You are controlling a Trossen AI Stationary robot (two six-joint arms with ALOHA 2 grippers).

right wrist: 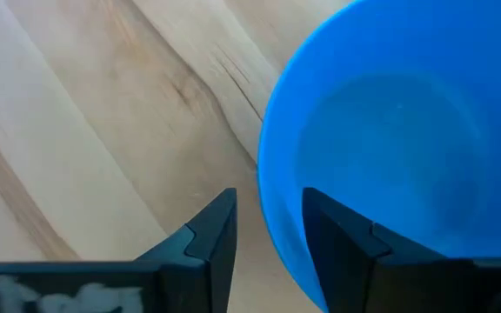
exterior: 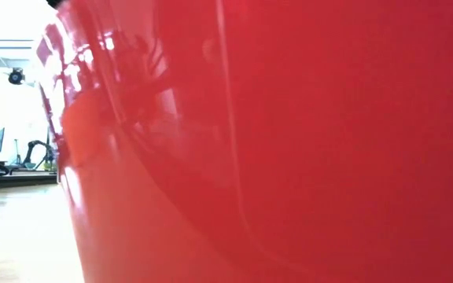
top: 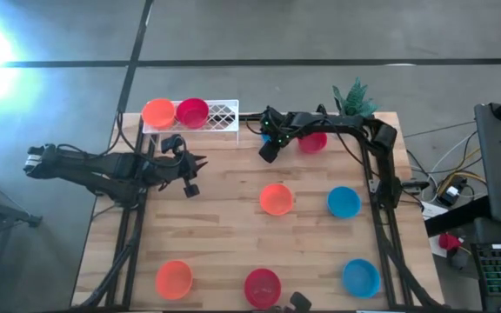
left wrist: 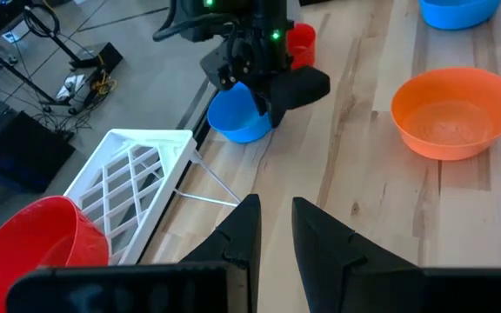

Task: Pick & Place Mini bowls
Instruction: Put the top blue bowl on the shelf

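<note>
Wooden counter (top: 224,217) far edge: my right hand (right wrist: 268,228) straddles a blue mini bowl's (right wrist: 398,139) rim, fingers parted, not clamped; light, stiff, slick plastic, so I'd pinch the rim.

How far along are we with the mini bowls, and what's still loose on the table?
Done: an orange bowl and a red bowl sit on the white rack. In hand: the right gripper straddles a blue bowl's rim, jaws open. The left gripper waits by the rack. Left: seven bowls, that blue one included.
</note>
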